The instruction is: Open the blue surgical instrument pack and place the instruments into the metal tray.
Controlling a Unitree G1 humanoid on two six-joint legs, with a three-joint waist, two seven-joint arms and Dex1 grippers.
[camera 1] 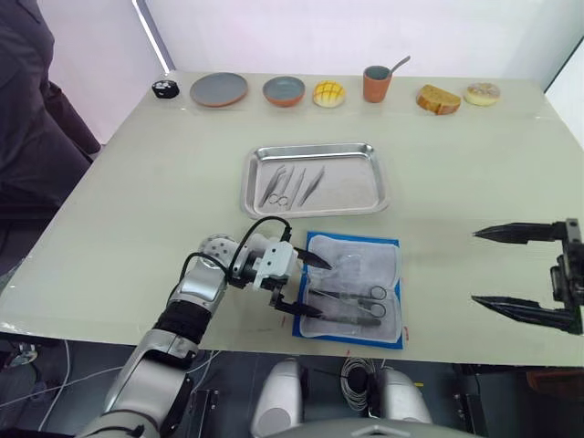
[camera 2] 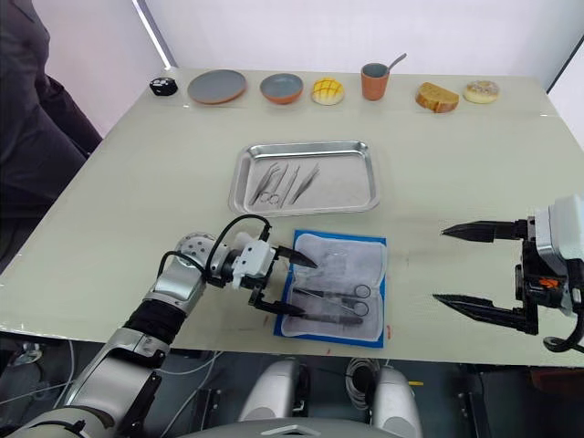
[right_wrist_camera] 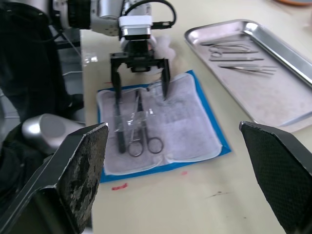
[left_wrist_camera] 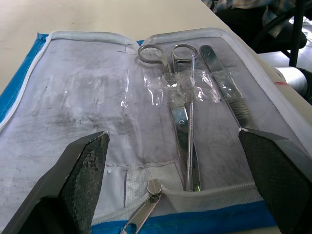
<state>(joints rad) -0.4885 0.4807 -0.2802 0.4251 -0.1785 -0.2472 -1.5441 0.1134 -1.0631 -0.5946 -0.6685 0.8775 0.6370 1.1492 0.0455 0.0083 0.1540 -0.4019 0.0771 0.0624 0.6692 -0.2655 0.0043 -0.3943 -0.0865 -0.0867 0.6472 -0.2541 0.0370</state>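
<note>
Instruments (left_wrist_camera: 183,122) under clear pockets show close from the left wrist, both grippers' fingers spread.

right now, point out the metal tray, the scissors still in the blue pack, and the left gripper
metal tray (camera 1: 376,185), left eye view, on its right rim.
scissors (left_wrist_camera: 179,117), left wrist view, at the pivot.
blue pack (camera 1: 393,338), left eye view, on its blue border.
left gripper (camera 1: 315,286), left eye view, midway between its open fingertips.
</note>
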